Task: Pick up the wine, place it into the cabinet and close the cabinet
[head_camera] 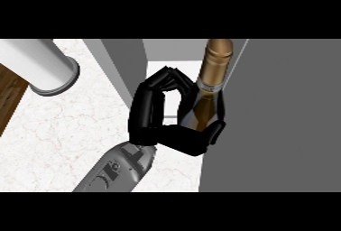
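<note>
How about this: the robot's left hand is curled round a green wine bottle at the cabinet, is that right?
Not quite. The head view shows the left hand curled round the wine bottle at the cabinet, but the bottle is amber-brown with a gold-foiled neck, not green.

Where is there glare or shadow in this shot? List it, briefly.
Head view: a soft sheen runs down the wine bottle along its gold foil neck; faint highlights edge the black fingers of the left hand curled round it; the marble counter looks evenly lit, with no clear cast shadow; nothing appears blurred.
</note>
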Motion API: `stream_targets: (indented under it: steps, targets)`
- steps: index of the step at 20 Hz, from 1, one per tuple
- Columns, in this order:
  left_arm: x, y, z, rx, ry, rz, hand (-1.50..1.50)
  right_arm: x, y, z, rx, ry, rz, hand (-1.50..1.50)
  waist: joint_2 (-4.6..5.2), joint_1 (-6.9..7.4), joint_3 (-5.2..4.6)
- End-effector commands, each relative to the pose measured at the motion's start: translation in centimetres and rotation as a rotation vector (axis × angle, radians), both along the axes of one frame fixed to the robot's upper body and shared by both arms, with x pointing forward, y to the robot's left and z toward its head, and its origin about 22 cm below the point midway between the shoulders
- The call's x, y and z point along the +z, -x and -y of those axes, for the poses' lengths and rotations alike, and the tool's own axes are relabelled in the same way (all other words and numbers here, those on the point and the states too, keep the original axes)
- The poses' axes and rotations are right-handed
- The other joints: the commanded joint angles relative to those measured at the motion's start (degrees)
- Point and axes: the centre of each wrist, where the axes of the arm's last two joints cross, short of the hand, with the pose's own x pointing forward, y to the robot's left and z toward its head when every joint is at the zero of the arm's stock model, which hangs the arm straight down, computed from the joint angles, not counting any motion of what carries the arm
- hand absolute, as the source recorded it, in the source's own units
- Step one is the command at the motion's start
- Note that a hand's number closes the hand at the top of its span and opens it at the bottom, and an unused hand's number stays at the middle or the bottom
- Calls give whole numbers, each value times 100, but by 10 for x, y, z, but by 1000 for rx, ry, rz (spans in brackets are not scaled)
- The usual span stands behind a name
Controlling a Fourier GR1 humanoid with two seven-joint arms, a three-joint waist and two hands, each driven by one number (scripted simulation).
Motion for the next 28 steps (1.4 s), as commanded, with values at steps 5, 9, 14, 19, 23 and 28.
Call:
stream_targets:
  steps: [5, 9, 14, 19, 23, 28]
  targets:
    - [-18, -6, 5, 42, 43, -31, 150, 12, 18, 3, 30, -37, 40, -150, 1, 5, -1]
    - [-33, -21, -5, 56, 98, -32, 150, 13, 32, 5, 50, -35, 39, -150, 4, -33, -2]
    - [-75, -18, -7, 66, 11, -38, 150, 15, 4, 1, 45, -41, 32, -150, 13, 9, -3]
    - [-75, -27, -3, 104, -76, -23, 150, 6, 30, 2, 34, -58, 19, -150, -5, 1, 1]
    - [-98, -38, -20, 121, -84, -10, 150, 7, 26, 8, 21, -36, 41, -150, 5, -4, 0]
    - [-97, -53, -25, 172, -66, 2, 150, 7, 21, -4, 41, -51, 50, -150, 11, -6, -4]
